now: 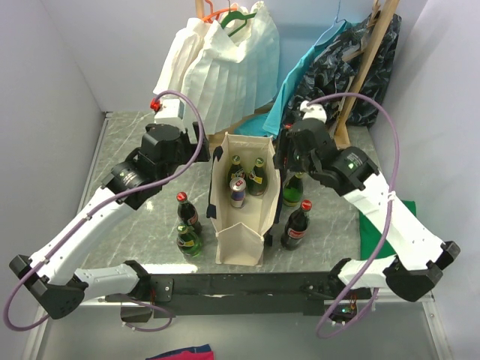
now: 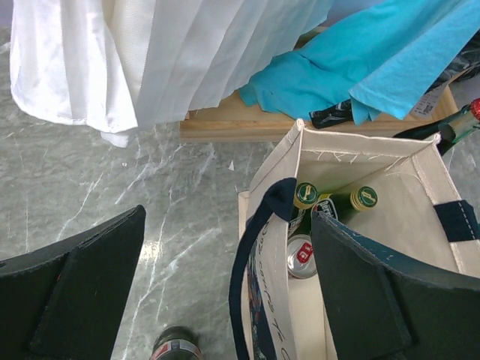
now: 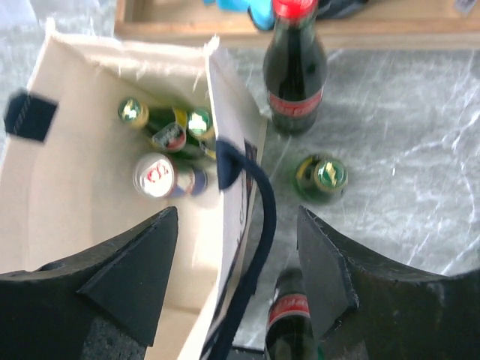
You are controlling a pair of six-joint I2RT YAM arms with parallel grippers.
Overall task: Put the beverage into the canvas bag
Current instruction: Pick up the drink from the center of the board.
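Note:
The cream canvas bag (image 1: 241, 240) with navy handles stands open mid-table. It holds two green bottles (image 1: 257, 176) and a can (image 1: 238, 191). Outside it, a cola bottle (image 1: 187, 212) and a green bottle (image 1: 188, 241) stand on its left. A green bottle (image 1: 292, 189) and a cola bottle (image 1: 298, 225) stand on its right. My left gripper (image 2: 229, 289) is open and is held up high, left of the bag. My right gripper (image 3: 236, 277) is open and is held up high, by the bag's back right corner. The can also shows in the left wrist view (image 2: 300, 256) and the right wrist view (image 3: 155, 175).
A white pleated garment (image 1: 217, 67), a teal cloth (image 1: 307, 71) and a dark patterned garment (image 1: 371, 60) hang behind on a wooden stand, whose base (image 2: 247, 124) lies just past the bag. A green cloth (image 1: 375, 232) lies at the right. Grey walls close both sides.

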